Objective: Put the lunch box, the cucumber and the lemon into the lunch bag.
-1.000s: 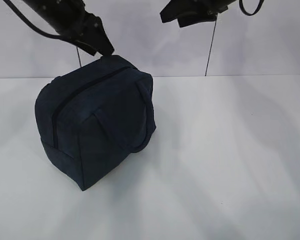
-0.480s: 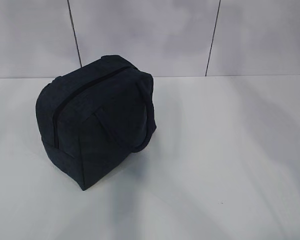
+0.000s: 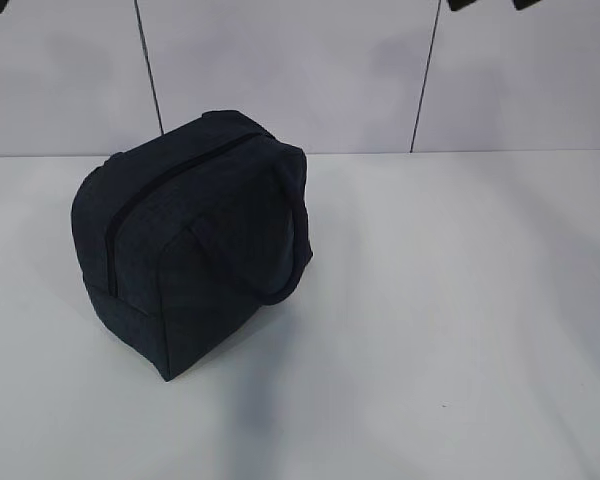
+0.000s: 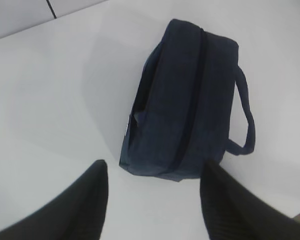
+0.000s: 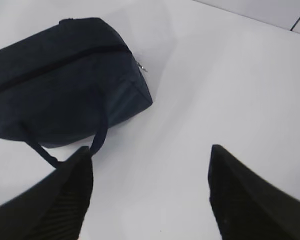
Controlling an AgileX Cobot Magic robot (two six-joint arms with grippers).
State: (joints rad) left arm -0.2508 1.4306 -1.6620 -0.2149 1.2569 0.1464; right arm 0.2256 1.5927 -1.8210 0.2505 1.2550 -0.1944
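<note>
Both hands point(image 4: 152, 200) point(image 5: 150, 195) wide, empty; only R wrist view shows bag's point(image 5: 65, 80) ring pull point(image 5: 141, 67).

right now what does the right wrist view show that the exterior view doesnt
Only the right wrist view shows the right gripper up close, its two dark fingers spread wide with nothing between them, high above the table, and a small silver zipper pull at the end of the lunch bag.

Only the exterior view shows the tiled back wall with both its dark seams, and the bag standing upright from the side.

Both show the navy bag zipped shut, a looped handle, and the white table. Neither shows the lunch box, cucumber or lemon.
</note>
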